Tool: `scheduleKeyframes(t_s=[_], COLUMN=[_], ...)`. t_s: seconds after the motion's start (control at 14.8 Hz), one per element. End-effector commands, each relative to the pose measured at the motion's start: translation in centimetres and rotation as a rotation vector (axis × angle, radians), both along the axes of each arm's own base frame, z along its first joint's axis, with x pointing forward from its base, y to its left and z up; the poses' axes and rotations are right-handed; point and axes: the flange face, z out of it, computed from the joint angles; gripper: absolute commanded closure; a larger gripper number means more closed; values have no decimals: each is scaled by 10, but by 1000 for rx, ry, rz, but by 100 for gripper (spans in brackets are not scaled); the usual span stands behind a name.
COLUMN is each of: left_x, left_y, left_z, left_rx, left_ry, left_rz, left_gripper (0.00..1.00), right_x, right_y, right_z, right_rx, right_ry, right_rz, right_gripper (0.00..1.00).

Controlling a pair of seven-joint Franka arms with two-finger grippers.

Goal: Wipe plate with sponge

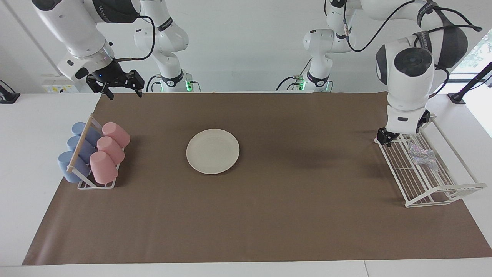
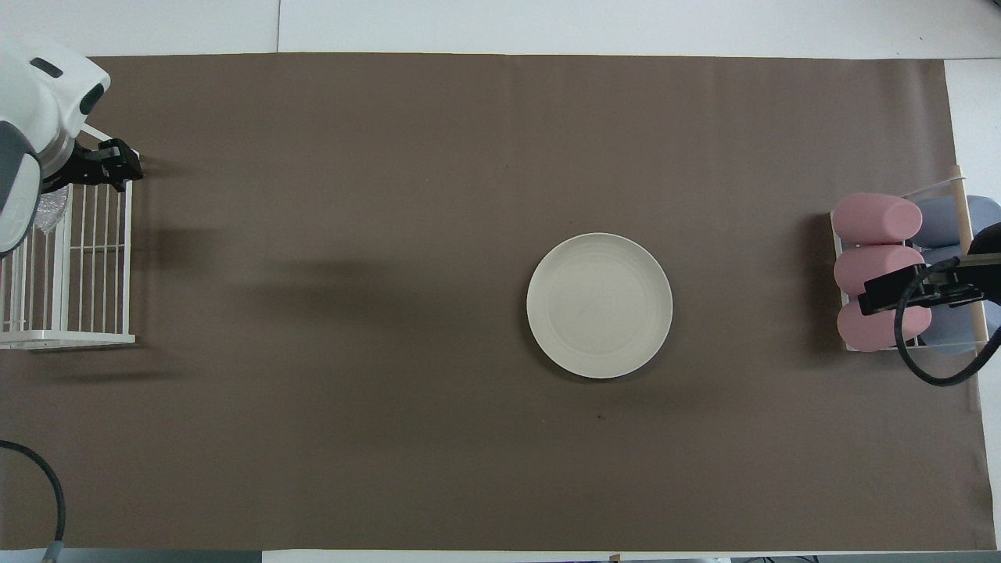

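The cream-white plate [image 1: 212,151] [image 2: 599,305] lies flat on the brown mat at mid-table, with nothing on it. The sponge [image 1: 421,154] [image 2: 48,213], a crinkly silvery wad, rests in the white wire rack [image 1: 430,192] [image 2: 74,338] at the left arm's end of the table. My left gripper [image 1: 404,134] hangs just over that rack, open, beside the sponge and not holding it. One of its black fingers [image 2: 111,163] shows in the overhead view. My right gripper [image 1: 122,91] [image 2: 899,291] waits raised and open, empty.
A small rack [image 1: 96,184] [image 2: 843,344] at the right arm's end holds pink cups [image 1: 109,148] and blue cups [image 1: 77,152] lying on their sides. The brown mat [image 1: 269,215] covers most of the white table.
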Motion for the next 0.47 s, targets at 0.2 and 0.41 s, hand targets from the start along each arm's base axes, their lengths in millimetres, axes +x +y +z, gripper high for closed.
scheduleKeyframes(t_s=[0.2,0.41], left_x=[-63,-94], left_y=[18,18], left_z=[79,101], left_rx=[-246,-353], left_ry=[19,53], left_rz=[28,43], left_gripper=[0,0], right_x=[1,1], right_y=[0,0], right_z=[0,0], right_rx=[-20,-18], right_ry=[-1,-1], right_rz=[-11,-11], right_gripper=[0,0])
